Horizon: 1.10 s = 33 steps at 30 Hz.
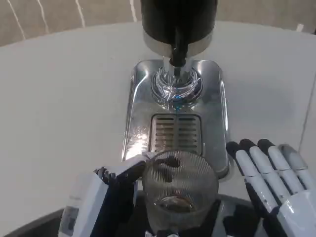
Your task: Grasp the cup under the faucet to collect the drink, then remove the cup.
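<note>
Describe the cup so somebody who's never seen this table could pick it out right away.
Start at the black drink dispenser at the top and follow its shiny metal drip tray down past the slotted grate. Just below the tray's near edge stands the cup, held by the left hand. It is the only clear thing here: a ribbed glass tumbler.

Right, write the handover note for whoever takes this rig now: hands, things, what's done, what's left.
Left hand: grips the ribbed glass cup from its left side.
Right hand: open, fingers straight, beside the cup, not touching it.
Cup: at the near edge of the steel drip tray, short of the faucet. Whether it holds any drink cannot be told.
Left: check for drink; if none, carry the cup under the faucet, fill, remove.
</note>
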Motion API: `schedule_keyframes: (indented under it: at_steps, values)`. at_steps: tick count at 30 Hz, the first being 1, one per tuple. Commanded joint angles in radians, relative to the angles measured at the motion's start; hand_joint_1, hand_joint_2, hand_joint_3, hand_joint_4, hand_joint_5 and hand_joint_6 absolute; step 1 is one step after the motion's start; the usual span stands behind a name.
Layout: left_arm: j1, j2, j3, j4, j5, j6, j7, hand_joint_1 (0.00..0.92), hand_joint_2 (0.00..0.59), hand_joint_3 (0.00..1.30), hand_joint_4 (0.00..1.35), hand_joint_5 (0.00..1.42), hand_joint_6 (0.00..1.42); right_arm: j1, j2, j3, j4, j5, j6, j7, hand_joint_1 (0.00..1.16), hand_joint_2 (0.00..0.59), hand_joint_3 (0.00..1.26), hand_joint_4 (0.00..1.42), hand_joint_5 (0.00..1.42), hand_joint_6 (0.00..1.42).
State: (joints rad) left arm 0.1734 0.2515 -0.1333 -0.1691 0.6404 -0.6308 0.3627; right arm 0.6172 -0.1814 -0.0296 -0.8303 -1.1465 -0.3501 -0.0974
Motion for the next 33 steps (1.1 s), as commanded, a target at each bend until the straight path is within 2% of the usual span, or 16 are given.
schedule_keyframes:
  at_steps: [1, 8, 19, 25, 33]
  values:
    - [-0.061, -0.030, 0.011, 0.049, 0.006, 0.024, 0.022, 0.659, 0.091, 1.10, 1.29, 1.41, 1.42, 0.026, 0.015, 0.003, -0.007, 0.001, 0.013, -0.012, 0.17, 0.549, 0.00, 0.00, 0.00, 0.00]
    - [-0.192, -0.086, 0.012, 0.162, 0.044, 0.098, 0.074, 0.659, 0.091, 1.10, 1.29, 1.41, 1.42, 0.069, 0.037, -0.006, -0.009, 0.006, 0.024, -0.035, 0.17, 0.552, 0.00, 0.00, 0.00, 0.00]
    - [-0.418, -0.121, -0.004, 0.416, 0.031, 0.167, 0.147, 0.659, 0.091, 1.10, 1.29, 1.41, 1.42, 0.091, 0.055, -0.027, -0.038, 0.006, 0.052, -0.026, 0.17, 0.562, 0.00, 0.00, 0.00, 0.00]
    - [-0.561, -0.129, -0.017, 0.588, 0.016, 0.168, 0.183, 0.659, 0.091, 1.10, 1.29, 1.41, 1.42, 0.090, 0.058, -0.053, -0.070, 0.017, 0.075, 0.005, 0.18, 0.564, 0.00, 0.00, 0.00, 0.00]
    - [-0.700, -0.149, -0.058, 0.769, 0.021, 0.158, 0.240, 0.659, 0.091, 1.10, 1.29, 1.41, 1.42, 0.076, 0.067, -0.052, -0.087, 0.010, 0.097, 0.038, 0.18, 0.564, 0.00, 0.00, 0.00, 0.00]
